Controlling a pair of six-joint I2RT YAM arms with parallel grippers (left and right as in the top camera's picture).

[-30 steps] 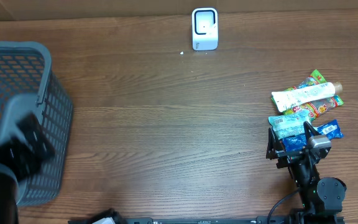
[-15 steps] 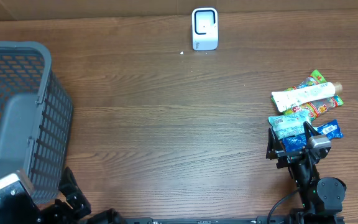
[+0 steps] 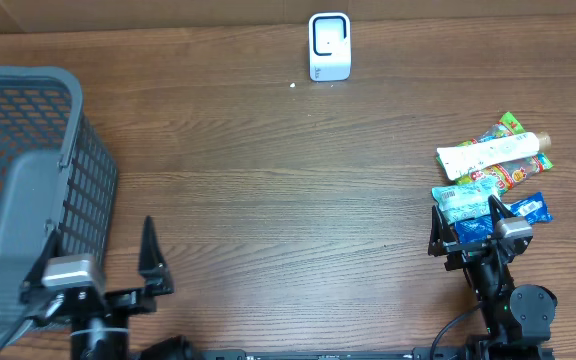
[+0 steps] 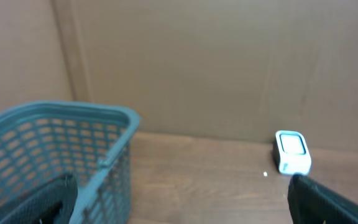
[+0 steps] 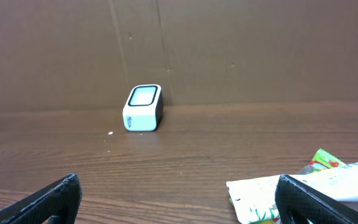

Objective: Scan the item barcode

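left gripper [image 3: 98,258]: jaws spread wide, empty, beside grey mesh basket [image 3: 78,130] | right gripper [image 3: 465,226]: jaws spread wide, grasping nothing, over blue packets [image 3: 528,208] | white tube [image 3: 493,152]: lying on colourful packet [image 3: 508,125], just beyond blue packets, right side of table [image 3: 288,200] | barcode scanner [image 3: 329,46]: upright at far edge, well apart from both grippers

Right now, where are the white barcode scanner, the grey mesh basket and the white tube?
white barcode scanner [image 3: 329,45]: overhead view, on its front face.
grey mesh basket [image 3: 23,74]: overhead view, on its far rim.
white tube [image 3: 488,152]: overhead view, on its mid-body.
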